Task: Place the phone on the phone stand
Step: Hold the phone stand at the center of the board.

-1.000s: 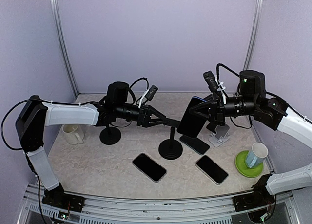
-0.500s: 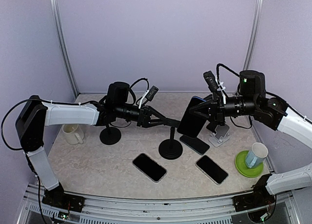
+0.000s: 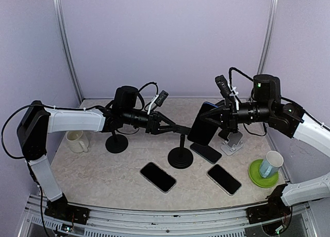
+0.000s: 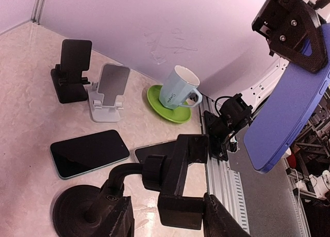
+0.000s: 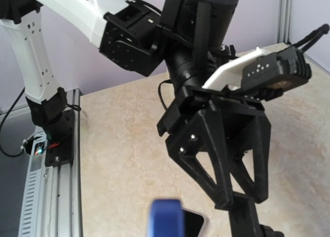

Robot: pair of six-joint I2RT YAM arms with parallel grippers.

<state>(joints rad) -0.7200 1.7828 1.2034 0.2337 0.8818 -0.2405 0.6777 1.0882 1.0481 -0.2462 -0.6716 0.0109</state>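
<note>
The phone [image 3: 202,124], in a blue case [image 4: 289,103], hangs tilted above the table with my right gripper [image 3: 221,116] shut on its upper edge. Its blue edge [image 5: 166,219] shows at the bottom centre of the right wrist view. Just left of it stands the black phone stand [image 3: 180,158] with its round base and bent neck. My left gripper [image 3: 176,128] reaches in from the left with its jaws on either side of the stand's clamp head [image 4: 180,164]. One finger [image 4: 221,221] touches the clamp block. A narrow strip of table shows between the block and the other finger [image 4: 103,216].
Three other phones lie flat: one front centre [image 3: 158,176], one front right [image 3: 224,179], one by the stand [image 3: 206,153]. A white stand [image 3: 232,141] and a black stand [image 3: 117,143] are further back. A white mug [image 3: 77,141] is left, and a cup [image 3: 269,164] on a green saucer [image 3: 256,177] right.
My left gripper's jaws have drawn slightly closer together around the stand's clamp head. The right arm and the phone have not moved.
</note>
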